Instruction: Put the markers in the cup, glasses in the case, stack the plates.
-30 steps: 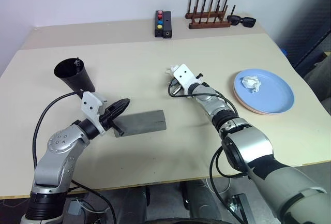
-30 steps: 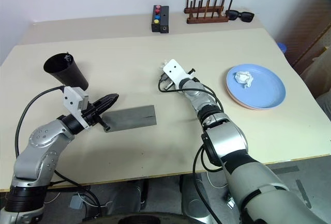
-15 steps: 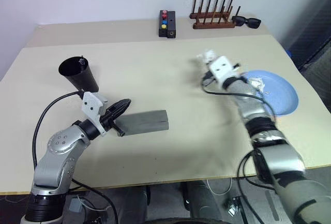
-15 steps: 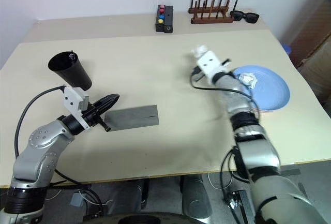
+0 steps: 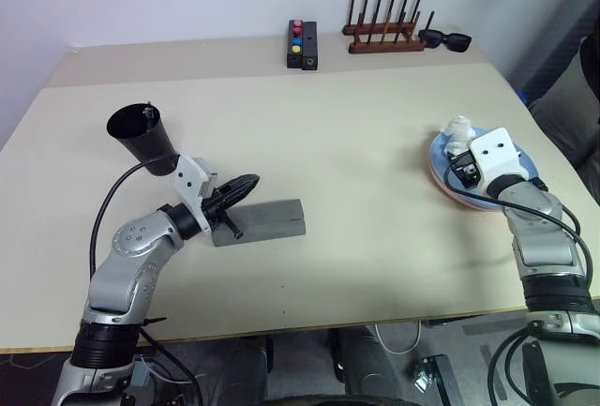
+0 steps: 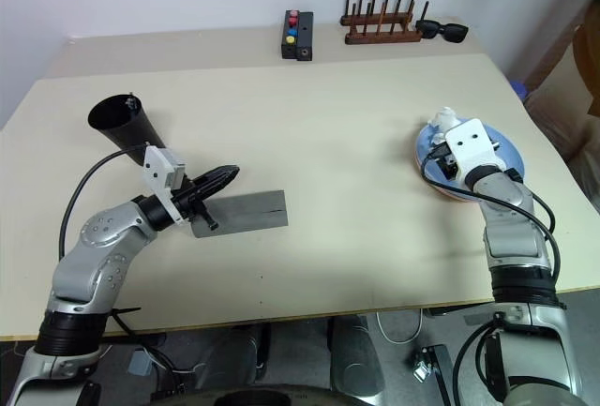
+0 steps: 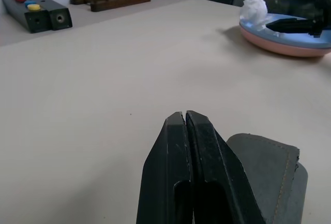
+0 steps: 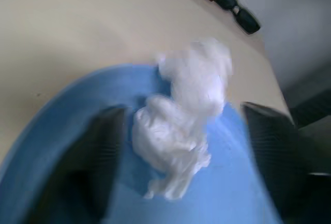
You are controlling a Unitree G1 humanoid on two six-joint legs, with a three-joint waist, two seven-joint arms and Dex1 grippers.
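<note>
A light blue plate [image 8: 57,131] lies stacked on a salmon pink plate [image 7: 289,45] at the table's right side. My right gripper [image 8: 185,114] hovers over them, open, its fingers wide on either side of a crumpled white paper wad [image 5: 457,129] that rests on the blue plate. The grey case [image 5: 267,220] lies closed at the left centre. My left gripper [image 5: 248,182] is shut and empty, just above the case's near end. The black cup [image 5: 141,134] stands behind it, a slim dark marker end [image 5: 147,108] poking above its rim. The glasses are in view at the back edge.
Along the back edge sit a black box with coloured buttons [image 5: 302,43], a wooden peg rack [image 5: 380,36] and black sunglasses [image 5: 450,40]. A person [image 5: 567,106] stands beyond the table's right edge.
My right arm swung from the table's middle to the right, over the plates, carrying the white wad, and its fingers opened. The left gripper edged slightly right, still shut.
</note>
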